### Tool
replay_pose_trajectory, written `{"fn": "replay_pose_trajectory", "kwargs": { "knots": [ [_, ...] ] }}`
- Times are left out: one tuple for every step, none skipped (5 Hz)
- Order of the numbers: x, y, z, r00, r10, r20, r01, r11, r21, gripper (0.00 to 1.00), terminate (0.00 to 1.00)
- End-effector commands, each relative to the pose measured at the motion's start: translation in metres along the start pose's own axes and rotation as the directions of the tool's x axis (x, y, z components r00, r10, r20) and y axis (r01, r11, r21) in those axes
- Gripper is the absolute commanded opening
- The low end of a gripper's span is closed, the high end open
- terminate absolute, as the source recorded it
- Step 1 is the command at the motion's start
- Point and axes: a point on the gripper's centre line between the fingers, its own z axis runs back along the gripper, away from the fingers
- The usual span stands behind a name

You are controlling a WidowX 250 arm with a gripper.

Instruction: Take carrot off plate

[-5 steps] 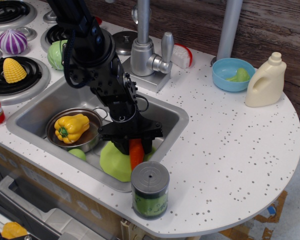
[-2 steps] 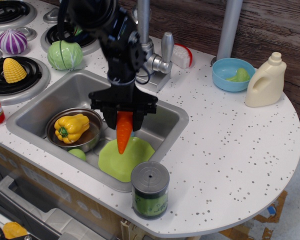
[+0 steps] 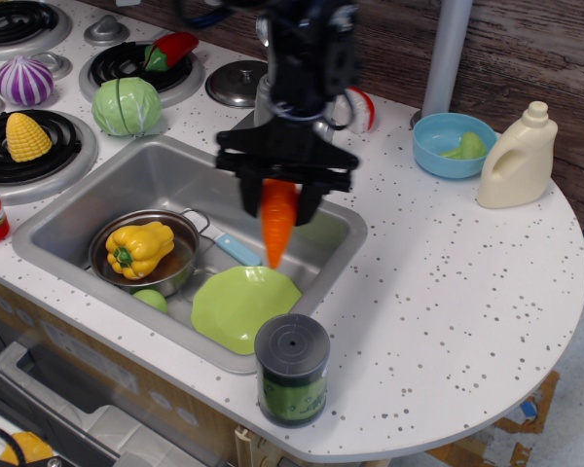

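Observation:
My gripper (image 3: pixel 278 199) is shut on the orange carrot (image 3: pixel 276 227), which hangs point down in the air above the right part of the sink. Its green stem end is hidden between the black fingers. The lime-green plate (image 3: pixel 243 306) lies empty in the sink's front right corner, below and a little left of the carrot's tip. The carrot is well clear of the plate.
The steel sink (image 3: pixel 97 209) also holds a metal pot with a yellow bell pepper (image 3: pixel 139 248) and a blue-handled utensil (image 3: pixel 236 250). A grey-lidded can (image 3: pixel 292 370) stands on the front rim. A blue bowl (image 3: pixel 453 144) and a cream bottle (image 3: pixel 517 158) stand at the right.
My gripper has lifted the carrot off the plate and carried it up and to the right. The plate now lies bare in the sink.

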Motion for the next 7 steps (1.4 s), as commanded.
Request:
{"fn": "replay_pose_trajectory", "kwargs": {
  "knots": [
    [0.002, -0.051, 0.021, 0.998, -0.016, 0.054, 0.021, 0.996, -0.082, 0.0, 0.0],
    [-0.007, -0.083, 0.02, 0.995, -0.097, 0.027, 0.1, 0.984, -0.147, 0.0, 0.0],
    [-0.012, -0.102, 0.009, 0.99, -0.137, 0.043, 0.142, 0.971, -0.19, 0.0, 0.0],
    [-0.011, -0.098, -0.002, 0.981, -0.179, 0.08, 0.192, 0.957, -0.218, 0.0, 0.0],
    [-0.011, -0.098, -0.002, 0.981, -0.179, 0.08, 0.192, 0.957, -0.218, 1.0, 0.0],
    [-0.011, -0.098, -0.002, 0.981, -0.179, 0.08, 0.192, 0.957, -0.218, 1.0, 0.0],
    [-0.011, -0.098, -0.002, 0.981, -0.179, 0.08, 0.192, 0.957, -0.218, 1.0, 1.0]
  ]
}}
